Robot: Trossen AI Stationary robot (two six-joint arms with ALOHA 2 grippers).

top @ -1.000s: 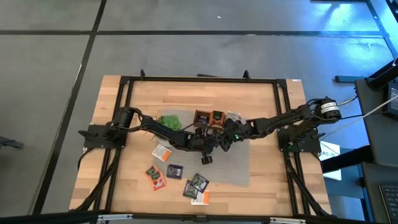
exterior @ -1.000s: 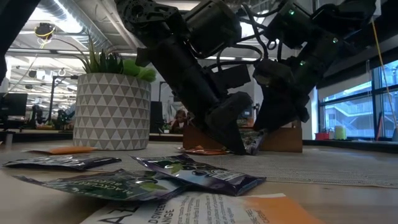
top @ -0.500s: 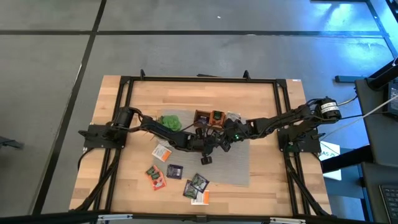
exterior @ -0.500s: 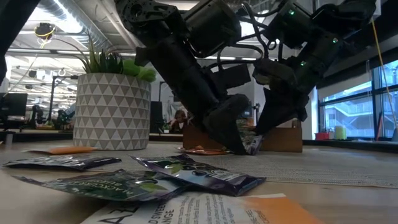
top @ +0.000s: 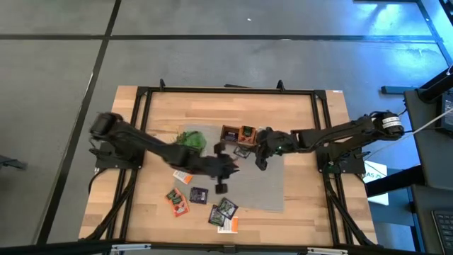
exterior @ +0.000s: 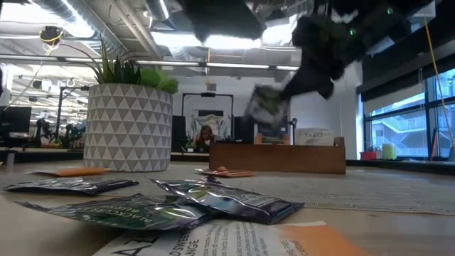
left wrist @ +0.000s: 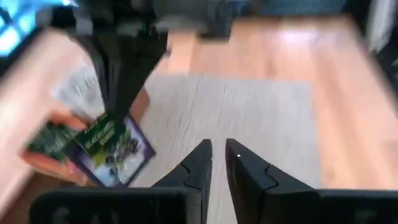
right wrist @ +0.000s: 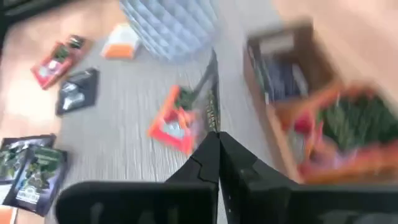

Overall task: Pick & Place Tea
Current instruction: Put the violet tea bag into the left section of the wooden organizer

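Observation:
My right gripper [top: 260, 161] [exterior: 293, 82] is raised over the grey mat, just near-side of the wooden box [top: 238, 133], shut on a dark purple and green tea sachet [exterior: 269, 108] [left wrist: 115, 148]. My left gripper [top: 221, 187] [left wrist: 217, 152] is above the mat's middle, empty, with a narrow gap between its fingers. An orange-red sachet [right wrist: 177, 124] lies flat on the mat below. Several more sachets [top: 187, 195] [exterior: 213, 199] lie flat on the wood toward the near edge. My right gripper pinches the purple and green sachet between its two fingers at its upper edge [left wrist: 102, 124], coming from above and slanting down. In its own wrist view the sachet [right wrist: 212, 93] shows edge-on beyond the shut fingers. The sachet is lifted clear and hangs tilted below the fingers.
The wooden box [exterior: 277, 158] [right wrist: 298, 74] holds sachets in its compartments. A potted plant [top: 191, 138] [exterior: 128, 128] stands left of it. The grey mat [top: 265, 191] covers the table's middle. A black frame [top: 226, 90] runs around the table.
Both grippers were down together at the sachet on the mat. My right gripper has risen and moved toward the box, lifting the sachet clear. My left arm has drawn back toward the table's near-left and risen to the top edge of the low view, apart from the sachet.

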